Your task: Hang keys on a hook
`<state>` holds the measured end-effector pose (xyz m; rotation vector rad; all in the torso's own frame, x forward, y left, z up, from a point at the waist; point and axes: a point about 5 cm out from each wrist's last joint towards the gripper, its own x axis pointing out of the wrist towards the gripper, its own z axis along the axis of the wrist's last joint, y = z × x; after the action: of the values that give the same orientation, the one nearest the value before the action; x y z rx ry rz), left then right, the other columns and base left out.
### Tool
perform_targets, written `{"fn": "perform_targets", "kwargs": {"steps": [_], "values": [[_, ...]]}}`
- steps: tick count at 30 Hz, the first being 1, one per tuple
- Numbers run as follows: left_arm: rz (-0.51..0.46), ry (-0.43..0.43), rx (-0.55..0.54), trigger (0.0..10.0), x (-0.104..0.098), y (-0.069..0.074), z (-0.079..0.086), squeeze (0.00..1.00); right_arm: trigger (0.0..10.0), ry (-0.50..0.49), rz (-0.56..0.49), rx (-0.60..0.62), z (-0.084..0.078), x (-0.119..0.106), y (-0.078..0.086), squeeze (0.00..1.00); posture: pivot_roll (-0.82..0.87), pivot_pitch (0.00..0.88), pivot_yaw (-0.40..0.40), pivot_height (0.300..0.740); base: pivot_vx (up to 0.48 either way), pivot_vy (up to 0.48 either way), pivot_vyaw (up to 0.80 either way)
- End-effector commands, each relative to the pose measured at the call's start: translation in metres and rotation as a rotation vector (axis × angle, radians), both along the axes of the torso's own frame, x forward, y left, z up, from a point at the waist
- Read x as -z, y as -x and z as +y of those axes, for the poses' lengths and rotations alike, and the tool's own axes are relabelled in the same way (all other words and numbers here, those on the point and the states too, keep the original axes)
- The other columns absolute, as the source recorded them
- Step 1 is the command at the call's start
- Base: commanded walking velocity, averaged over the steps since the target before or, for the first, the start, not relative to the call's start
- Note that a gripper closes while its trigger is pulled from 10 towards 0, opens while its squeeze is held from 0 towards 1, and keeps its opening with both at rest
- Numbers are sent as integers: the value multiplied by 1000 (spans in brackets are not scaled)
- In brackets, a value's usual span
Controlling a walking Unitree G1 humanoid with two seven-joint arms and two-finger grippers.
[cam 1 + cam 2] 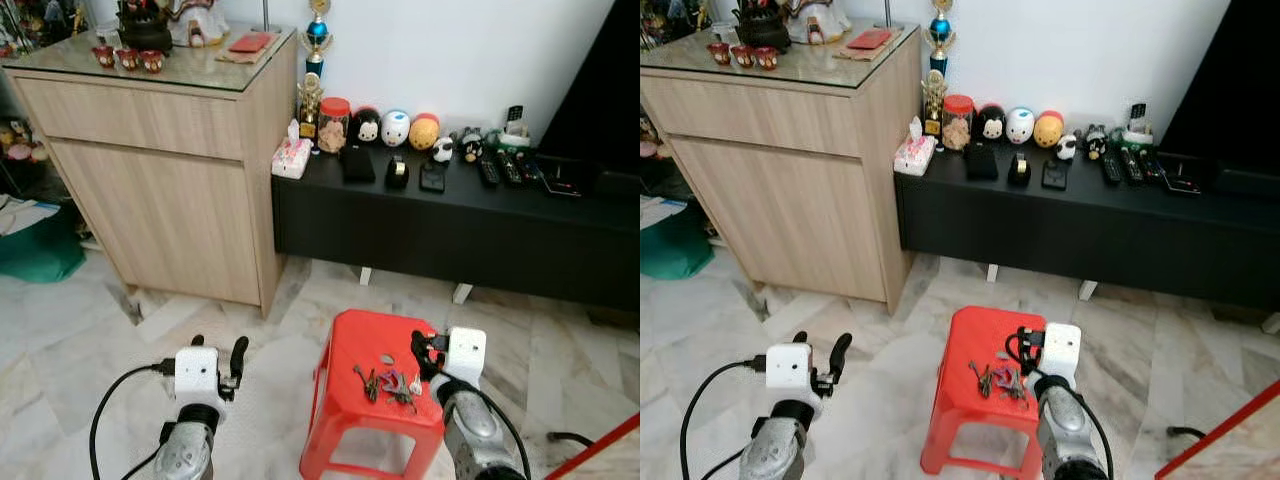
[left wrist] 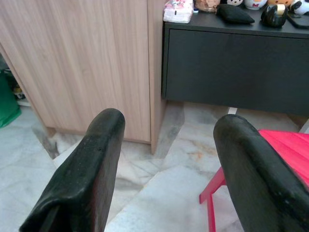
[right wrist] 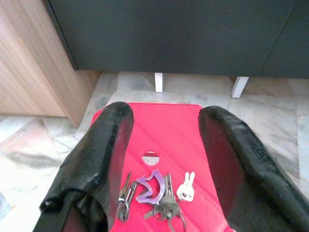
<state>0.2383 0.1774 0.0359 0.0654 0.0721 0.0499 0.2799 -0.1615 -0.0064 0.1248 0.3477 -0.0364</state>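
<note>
Bunch of metal keys with purple tag (image 3: 157,193) lies loose on red plastic stool (image 1: 345,395). Right gripper (image 3: 164,145) hovers above, fingers spread, empty; left gripper (image 2: 166,159) likewise released. Risk: a shallow pinch could scatter the keys off the stool.

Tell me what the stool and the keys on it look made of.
Stool: likely moulded plastic, glossy red with a moulded hole in the seat. Keys: apparently metal, dull grey blades on a ring, with a purple clip, probably plastic or coated.
</note>
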Motion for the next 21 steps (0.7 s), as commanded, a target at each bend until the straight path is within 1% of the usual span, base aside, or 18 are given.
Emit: {"fn": "perform_targets", "kwargs": {"steps": [1, 4, 10, 11, 12, 14, 21], "values": [[2, 5, -10, 10000, 0, 1, 0, 0, 10000, 5, 22, 5, -2, 2, 2, 0, 68, 0, -94, 671, 0, 0, 0], [5, 6, -13, 10000, 0, 1, 1, 0, 10000, 3, 38, 7, -2, 3, 1, 0, 68, 0, -94, 666, 0, 0, 0], [8, 8, -17, 10000, 0, 2, 3, 0, 10000, 5, 43, 7, -2, 3, 1, 0, 68, 0, -95, 633, 0, 0, 0], [8, 8, -19, 10000, 0, 2, 4, 0, 10000, 6, 44, 2, -2, 3, 1, 0, 68, 0, -96, 618, 0, 0, 0], [8, 8, -19, 10000, 0, 2, 4, 0, 10000, 6, 44, 2, -2, 3, 1, 0, 68, 0, -96, 618, 0, 0, 0], [7, 9, -19, 10000, 0, 2, 4, 0, 10000, 9, 40, -1, -2, 3, 1, 0, 69, 0, -96, 604, 0, 0, 0], [2, 16, -13, 10000, -2, 0, 4, 0, 10000, 9, 43, -2, -3, 5, 3, 0, 68, 0, -96, 604, 0, 0, 0]]}}
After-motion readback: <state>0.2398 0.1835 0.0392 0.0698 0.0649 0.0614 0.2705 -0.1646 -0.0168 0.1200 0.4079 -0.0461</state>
